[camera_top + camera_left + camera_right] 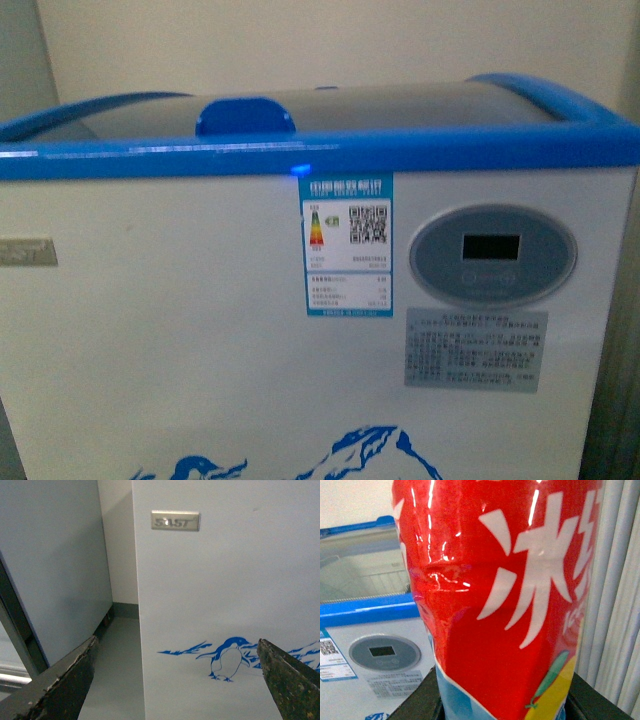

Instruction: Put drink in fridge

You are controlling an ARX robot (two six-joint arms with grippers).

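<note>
Red-label drink (510, 605) gripped btwn R fingers (600, 700), fridge (200, 330) beyond, L fingers (60, 680) spread

"SAST" badge (175, 521) on fridge (240, 590)

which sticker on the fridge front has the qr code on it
The blue-bordered energy label on the fridge, just left of the round control panel. The grey plate under that panel carries only small print, no code.
</note>
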